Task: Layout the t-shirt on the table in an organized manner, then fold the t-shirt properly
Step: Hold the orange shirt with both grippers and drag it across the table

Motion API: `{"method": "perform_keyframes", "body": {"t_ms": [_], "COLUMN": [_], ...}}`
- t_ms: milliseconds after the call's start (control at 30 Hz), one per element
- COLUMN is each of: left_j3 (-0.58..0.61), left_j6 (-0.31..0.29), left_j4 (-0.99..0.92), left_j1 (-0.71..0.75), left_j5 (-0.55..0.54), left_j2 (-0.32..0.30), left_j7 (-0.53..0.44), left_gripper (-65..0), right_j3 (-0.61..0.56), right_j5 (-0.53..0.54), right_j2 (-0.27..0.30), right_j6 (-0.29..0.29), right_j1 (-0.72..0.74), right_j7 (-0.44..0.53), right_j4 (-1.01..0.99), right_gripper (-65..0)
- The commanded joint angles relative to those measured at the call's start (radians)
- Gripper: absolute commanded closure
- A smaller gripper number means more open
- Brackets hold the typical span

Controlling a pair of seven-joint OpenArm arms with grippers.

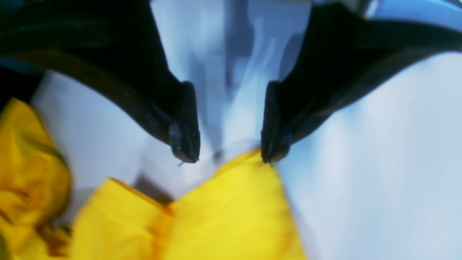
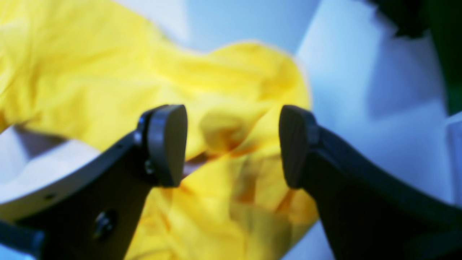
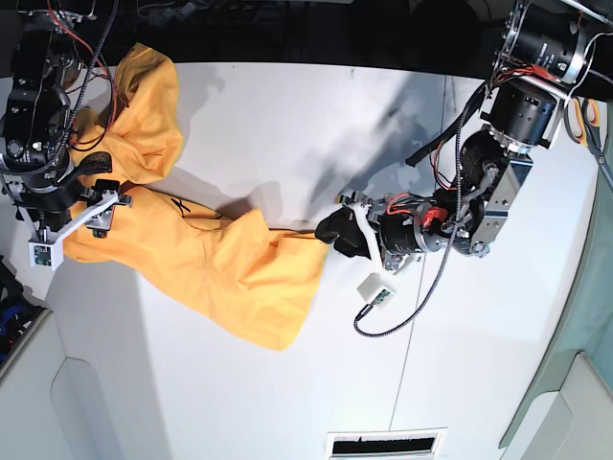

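Observation:
The orange t-shirt [image 3: 220,259] lies crumpled on the white table [image 3: 287,115], running from the far left corner down toward the middle. My left gripper [image 3: 328,233] is at the shirt's right edge. In the left wrist view it is open [image 1: 229,151], with the cloth's edge [image 1: 231,209] just below the fingertips and nothing between them. My right gripper [image 3: 96,177] hovers over the bunched left part of the shirt. It is also open [image 2: 231,144], and wrinkled cloth [image 2: 223,90] shows beneath and between the fingers, unheld.
A thin dark seam [image 3: 410,326] crosses the table right of the shirt. A vent grille [image 3: 383,444] sits at the near edge. A small white camera block on a cable [image 3: 374,289] hangs under the left arm.

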Motion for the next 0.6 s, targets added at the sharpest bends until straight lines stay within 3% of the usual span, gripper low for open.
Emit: {"method": "perform_keyframes", "body": {"t_ms": [0, 100, 167, 333, 567], "left_j3": [-0.007, -0.007, -0.011, -0.082, -0.095], "left_j6": [0.022, 0.098, 0.108, 0.079, 0.079], "left_j4": [0.018, 0.014, 0.0, -0.004, -0.005], "left_j1": [-0.021, -0.008, -0.009, -0.008, 0.002], "left_j5": [0.004, 0.027, 0.013, -0.069, -0.05], "left_j2": [-0.008, -0.008, -0.008, 0.017, 0.084], "left_j7": [-0.047, -0.072, -0.064, -0.01, 0.015], "left_gripper": [-31.4, -31.4, -31.4, -31.4, -31.4], "right_j3": [0.006, 0.006, 0.006, 0.006, 0.006], "right_j5": [-0.003, -0.003, -0.002, -0.003, 0.013], "right_j2": [0.012, 0.013, 0.013, 0.012, 0.01], "right_j6": [-0.004, -0.003, 0.0, -0.001, 0.001], "right_j1": [-0.012, -0.078, -0.126, -0.232, -0.322], "right_j7": [0.017, 0.017, 0.017, 0.017, 0.021], "right_j4": [0.022, 0.04, 0.071, 0.15, 0.167], "right_gripper": [-39.4, -39.4, -39.4, -39.4, -39.4]}}
